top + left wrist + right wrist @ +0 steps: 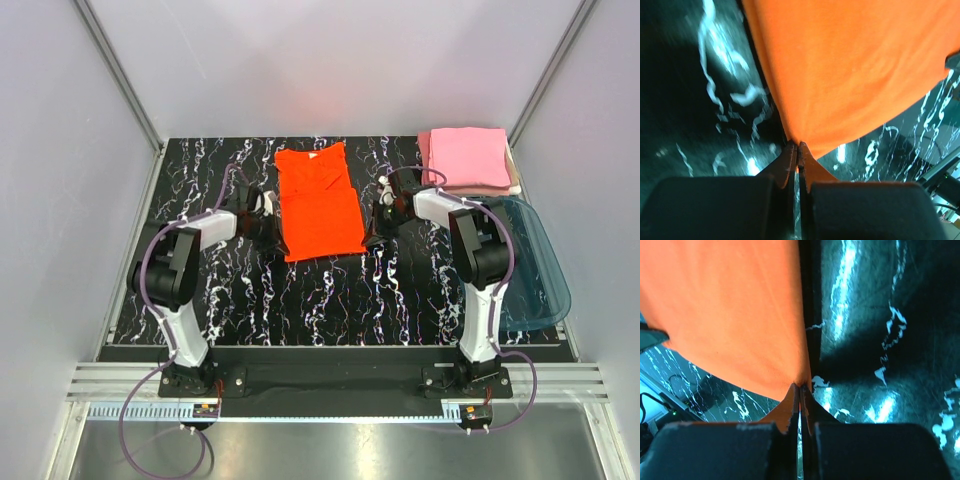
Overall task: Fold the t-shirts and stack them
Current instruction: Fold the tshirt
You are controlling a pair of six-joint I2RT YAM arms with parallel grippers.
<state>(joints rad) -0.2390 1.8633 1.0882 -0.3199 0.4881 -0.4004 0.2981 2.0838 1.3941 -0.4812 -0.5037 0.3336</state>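
The orange-red t-shirt [318, 200] lies folded to a narrow strip, lengthwise on the black marbled table [330, 300], collar at the far end. My left gripper [281, 230] is at its left edge near the near corner. In the left wrist view the left gripper [798, 145] is shut on a pinch of the orange cloth [850, 75]. My right gripper [368, 231] is at the right edge, and in the right wrist view this gripper [800, 386] is shut on the orange cloth [730, 310]. Light pink t-shirts [468, 158] sit folded in a stack at the far right corner.
A translucent teal plastic tub [530, 265] lies at the table's right edge beside the right arm. Grey walls and aluminium rails enclose the table on three sides. The arm bases stand on the near rail.
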